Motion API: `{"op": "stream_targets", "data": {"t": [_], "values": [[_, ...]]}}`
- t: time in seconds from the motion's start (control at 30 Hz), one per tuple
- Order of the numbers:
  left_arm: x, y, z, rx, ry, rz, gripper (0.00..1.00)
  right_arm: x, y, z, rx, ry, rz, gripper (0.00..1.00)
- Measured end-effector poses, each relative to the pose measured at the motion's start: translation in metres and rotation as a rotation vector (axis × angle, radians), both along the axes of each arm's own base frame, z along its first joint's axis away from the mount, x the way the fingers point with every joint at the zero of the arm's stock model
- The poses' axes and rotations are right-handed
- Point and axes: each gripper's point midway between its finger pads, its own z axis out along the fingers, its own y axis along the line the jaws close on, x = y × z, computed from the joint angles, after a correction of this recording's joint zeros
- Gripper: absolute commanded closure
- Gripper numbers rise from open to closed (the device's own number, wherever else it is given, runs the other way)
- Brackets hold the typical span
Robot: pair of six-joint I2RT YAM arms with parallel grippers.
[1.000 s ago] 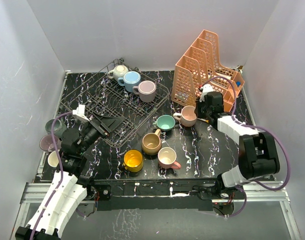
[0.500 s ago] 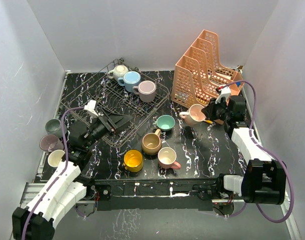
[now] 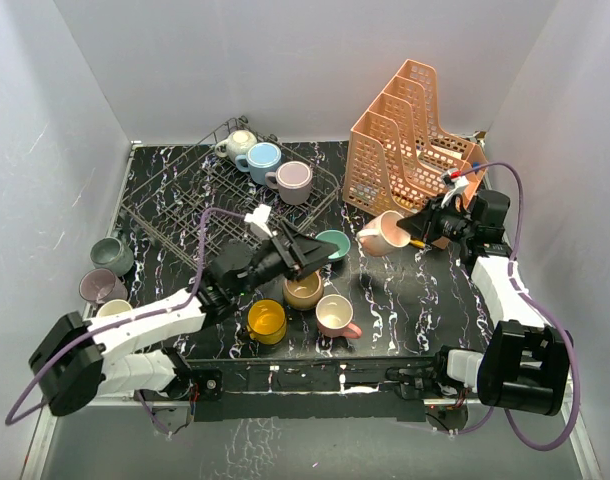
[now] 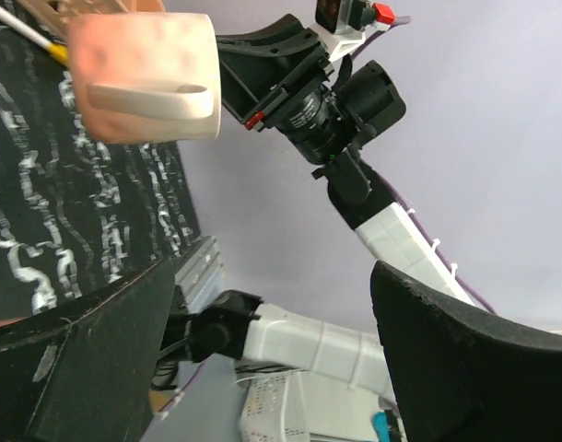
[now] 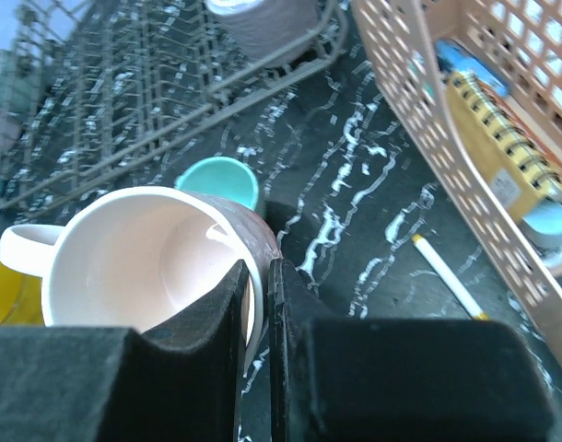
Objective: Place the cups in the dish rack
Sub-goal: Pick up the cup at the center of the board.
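My right gripper [image 3: 417, 228] is shut on the rim of a pink cup [image 3: 383, 233], held tilted above the table; the right wrist view shows the jaws pinching the wall of this cup [image 5: 143, 267]. My left gripper [image 3: 318, 252] is open and empty, reaching over the table's middle beside the teal cup [image 3: 335, 243]. In the left wrist view its fingers [image 4: 465, 359] stand wide apart, facing the held pink cup [image 4: 143, 78]. The dish rack [image 3: 190, 205] holds cream [image 3: 237, 145], blue [image 3: 262, 158] and lilac [image 3: 293, 181] cups. Tan [image 3: 303, 290], pink [image 3: 335, 316] and yellow [image 3: 267, 321] cups stand in front.
An orange file organizer [image 3: 410, 140] stands at the back right, with a white pen [image 5: 447, 276] on the table beside it. Grey-green [image 3: 110, 253], lilac [image 3: 93, 287] and cream [image 3: 113, 309] cups sit at the left edge.
My left arm swung from the left edge across the rack's front to the middle near the teal cup. My right gripper lifted the pink cup and tilted it.
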Motion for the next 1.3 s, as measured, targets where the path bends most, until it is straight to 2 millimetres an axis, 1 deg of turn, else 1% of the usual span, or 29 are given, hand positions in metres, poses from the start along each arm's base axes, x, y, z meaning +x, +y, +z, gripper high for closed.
{"op": "stream_targets", "data": {"t": [0.1,0.2,0.3,0.43,0.53,0.67,0.8,0.93,1.13,1.2,1.3], "values": [[0.004,-0.026,0.011,-0.045,0.025,-0.001,0.14,-0.003,0.008,0.014,0.044,-0.020,0.050,0.92],[0.009,-0.040,0.024,-0.105,0.060,0.010,0.14,-0.004,0.014,0.028,0.079,-0.046,0.089,0.92],[0.012,-0.048,0.031,-0.170,0.125,0.037,0.13,-0.004,0.019,0.044,0.107,-0.079,0.121,0.92],[0.014,-0.050,0.034,-0.239,0.202,0.083,0.14,-0.003,0.023,0.063,0.132,-0.129,0.156,0.92],[0.018,-0.053,0.041,-0.304,0.243,0.104,0.15,-0.003,0.026,0.078,0.155,-0.170,0.178,0.92],[0.028,-0.070,0.050,-0.368,0.283,0.101,0.17,-0.006,0.031,0.096,0.190,-0.213,0.218,0.92],[0.035,-0.085,0.059,-0.415,0.296,0.088,0.24,-0.010,0.034,0.108,0.209,-0.244,0.253,0.92],[0.037,-0.089,0.068,-0.452,0.294,0.077,0.36,-0.014,0.037,0.122,0.224,-0.284,0.287,0.92],[0.035,-0.095,0.081,-0.498,0.283,0.046,0.45,-0.020,0.037,0.150,0.227,-0.404,0.319,0.92],[0.032,-0.098,0.085,-0.505,0.278,0.026,0.52,-0.022,0.037,0.155,0.222,-0.440,0.326,0.92],[0.028,-0.101,0.088,-0.504,0.272,0.001,0.55,-0.025,0.037,0.156,0.221,-0.454,0.334,0.92]]}}
